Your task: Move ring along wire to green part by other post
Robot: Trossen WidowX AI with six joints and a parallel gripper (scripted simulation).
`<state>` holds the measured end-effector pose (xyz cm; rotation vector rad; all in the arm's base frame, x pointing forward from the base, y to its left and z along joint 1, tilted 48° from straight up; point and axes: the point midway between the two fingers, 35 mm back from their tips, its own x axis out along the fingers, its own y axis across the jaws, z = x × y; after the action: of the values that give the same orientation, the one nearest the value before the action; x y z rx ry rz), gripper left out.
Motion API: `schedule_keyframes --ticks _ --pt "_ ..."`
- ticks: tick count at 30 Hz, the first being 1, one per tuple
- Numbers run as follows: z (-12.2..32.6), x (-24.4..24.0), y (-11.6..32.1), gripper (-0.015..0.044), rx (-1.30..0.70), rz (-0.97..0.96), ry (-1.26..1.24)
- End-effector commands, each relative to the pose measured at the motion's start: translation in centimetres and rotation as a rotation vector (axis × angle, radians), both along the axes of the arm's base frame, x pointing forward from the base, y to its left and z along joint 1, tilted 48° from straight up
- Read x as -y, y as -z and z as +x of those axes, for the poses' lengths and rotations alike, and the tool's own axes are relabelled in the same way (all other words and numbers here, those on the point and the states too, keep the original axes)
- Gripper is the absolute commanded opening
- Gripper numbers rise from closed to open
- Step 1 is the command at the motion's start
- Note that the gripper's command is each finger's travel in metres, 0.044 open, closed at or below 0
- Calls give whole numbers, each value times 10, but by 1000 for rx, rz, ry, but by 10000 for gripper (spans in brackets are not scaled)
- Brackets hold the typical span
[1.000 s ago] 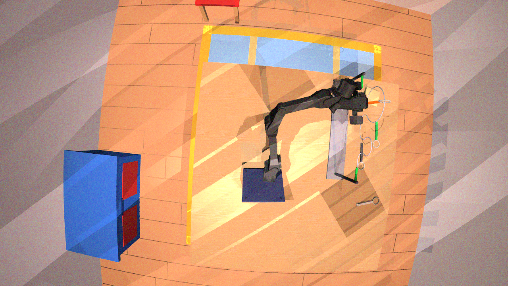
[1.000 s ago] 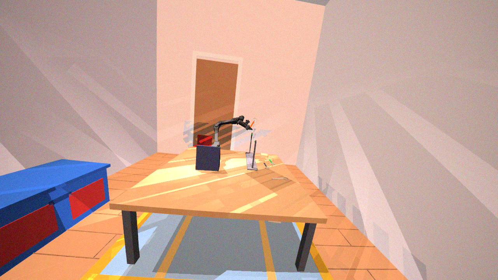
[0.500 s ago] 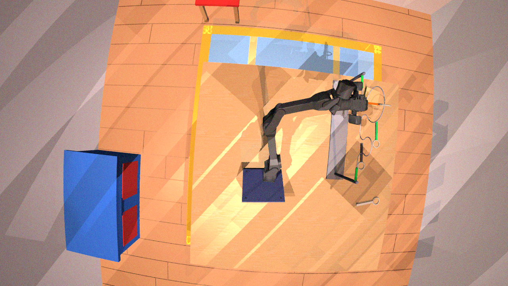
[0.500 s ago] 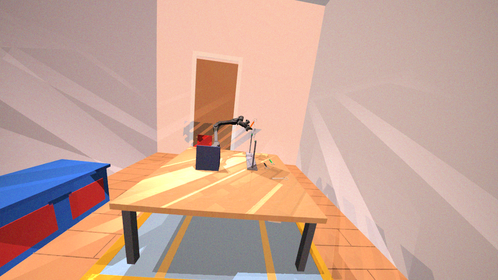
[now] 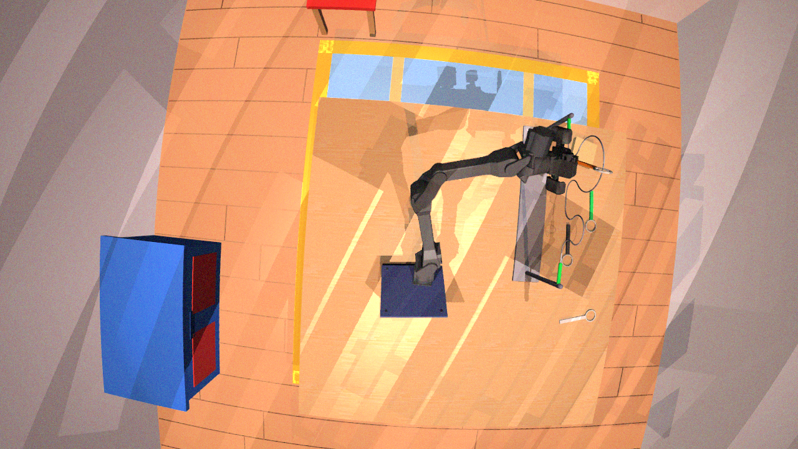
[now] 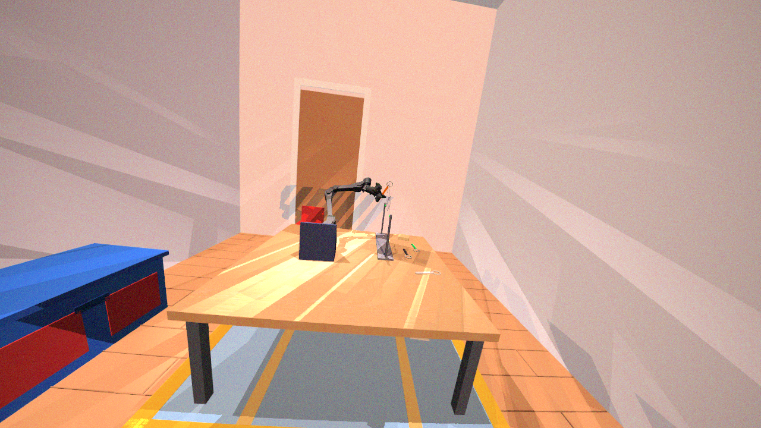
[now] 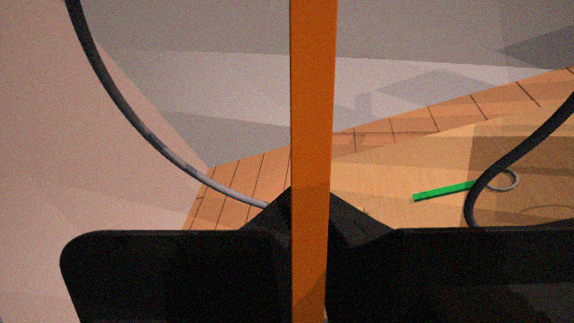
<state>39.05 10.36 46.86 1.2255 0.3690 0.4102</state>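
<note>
Right now, the ring (image 5: 603, 171) (image 6: 390, 183) is out over the big outer bend of the thin grey wire (image 5: 603, 150) (image 7: 179, 162), away from both green parts. From here it looks threaded, though I can't tell how near its rim is to the wire. Its orange handle (image 5: 586, 164) (image 6: 385, 189) (image 7: 312, 112) runs back into the jaws (image 5: 576, 161) (image 6: 383, 193), which are closed firmly on it. I take this to be the middle of the carry, with the tighter curls still ahead, if the goal is the green end by the nearer post (image 5: 543, 279) (image 6: 388, 236). The next move wants a small slide along the bend, turning the ring as the wire turns; a lazy turn could brush the grey. Beyond, on the surface (image 5: 446, 363) (image 6: 329, 298), lie three spare loops: green-handled (image 5: 591, 205) (image 6: 414, 246) (image 7: 444, 190), black-handled (image 5: 568, 237) (image 6: 405, 252) and white-handled (image 5: 574, 319) (image 6: 425, 273). I see no container in use for the job.
</note>
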Motion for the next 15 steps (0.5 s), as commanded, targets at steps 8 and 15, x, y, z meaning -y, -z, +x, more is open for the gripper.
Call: schedule_keyframes --ticks 8,15 --pt "0 -2 -2 -150 -15 136 3" --pt "0 -2 -5 -150 -21 223 7"
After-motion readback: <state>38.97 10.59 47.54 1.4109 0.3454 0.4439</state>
